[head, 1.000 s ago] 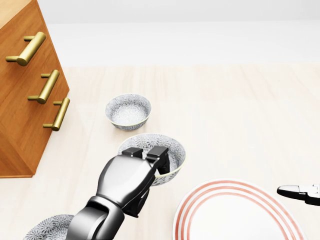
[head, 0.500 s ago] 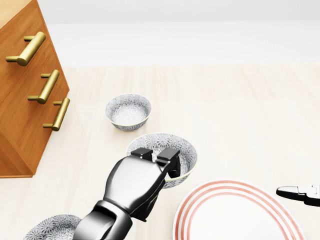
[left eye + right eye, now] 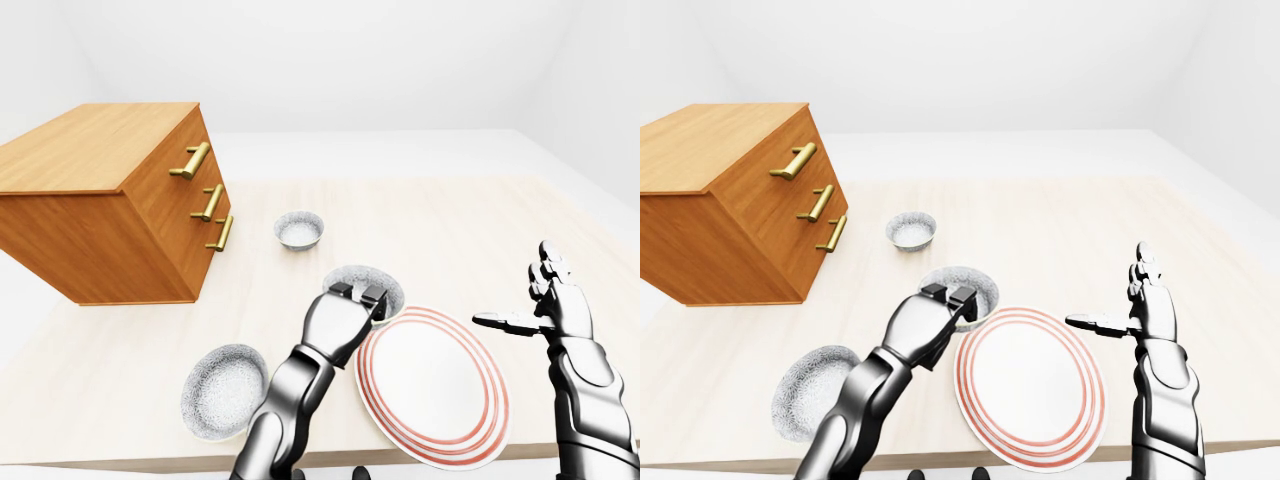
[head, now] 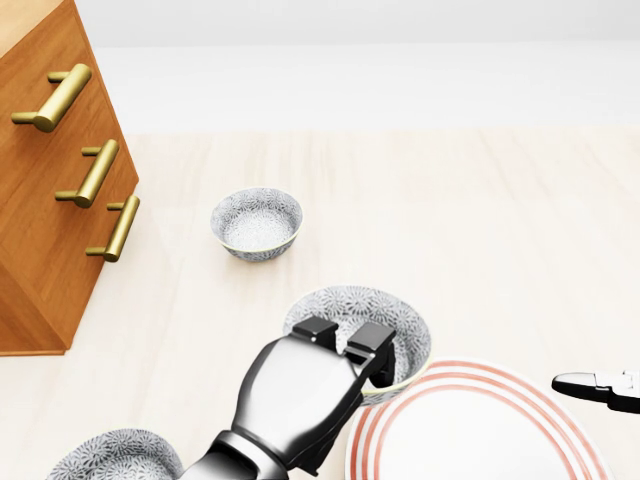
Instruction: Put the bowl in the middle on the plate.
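The middle bowl [image 4: 372,306], grey-patterned with a pale rim, is held by my left hand [image 4: 343,346], whose fingers are shut over its near rim. In the head view the bowl sits just above and left of the white plate with red rings [image 4: 480,432], and its lower right edge overlaps the plate's rim. Whether the bowl is lifted off the table I cannot tell. My right hand [image 3: 527,300] is open, fingers spread upward and thumb out, beside the plate's right edge and holding nothing.
A second patterned bowl [image 4: 257,223] stands higher on the table, and a third [image 3: 225,389] lies at the lower left by my left forearm. A wooden drawer chest with brass handles [image 4: 45,200] fills the left side. The table edge runs close below the plate.
My left hand has carried the middle bowl rightward and down in the head view, up to the plate's rim. The right hand and the other bowls have stayed put.
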{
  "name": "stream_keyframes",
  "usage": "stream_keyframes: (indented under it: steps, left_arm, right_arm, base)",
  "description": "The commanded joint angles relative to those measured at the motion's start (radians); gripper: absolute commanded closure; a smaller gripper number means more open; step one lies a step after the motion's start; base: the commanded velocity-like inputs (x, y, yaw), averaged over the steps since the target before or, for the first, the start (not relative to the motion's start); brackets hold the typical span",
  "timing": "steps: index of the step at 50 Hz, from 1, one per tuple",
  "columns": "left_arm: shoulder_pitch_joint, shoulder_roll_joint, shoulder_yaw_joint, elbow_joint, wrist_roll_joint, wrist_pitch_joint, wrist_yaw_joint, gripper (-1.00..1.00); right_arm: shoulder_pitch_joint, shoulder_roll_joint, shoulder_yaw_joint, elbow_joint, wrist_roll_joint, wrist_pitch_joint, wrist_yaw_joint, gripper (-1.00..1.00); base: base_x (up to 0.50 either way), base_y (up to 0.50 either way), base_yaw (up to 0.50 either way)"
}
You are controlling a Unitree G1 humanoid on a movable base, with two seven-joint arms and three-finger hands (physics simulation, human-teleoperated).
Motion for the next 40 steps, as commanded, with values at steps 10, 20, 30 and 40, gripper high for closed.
stream_keyframes:
  steps: [10, 20, 30, 40]
  left_arm:
    - [0.041, 0.004, -0.063, 0.011, -0.036, 0.005, 0.063, 1.0]
    - [0.054, 0.003, -0.095, -0.002, -0.029, 0.019, 0.06, 1.0]
    - [0.062, 0.004, -0.121, 0.005, -0.031, 0.023, 0.071, 1.0]
    - [0.066, -0.002, -0.146, 0.019, -0.023, 0.024, 0.079, 1.0]
  right_arm:
    - [0.003, 0.001, 0.001, -0.006, -0.004, 0.0, 0.002, -1.0]
    - [0.002, 0.001, 0.002, -0.002, -0.005, 0.0, 0.002, -1.0]
    - [-0.004, -0.002, 0.007, 0.021, -0.007, 0.0, -0.001, -1.0]
    - [0.001, 0.0, 0.004, 0.002, -0.007, 0.0, 0.003, -1.0]
  base:
    - [0.0, 0.0, 0.0]
    - [0.0, 0.0, 0.0]
    - [0.0, 0.0, 0.0]
    - [0.0, 0.0, 0.0]
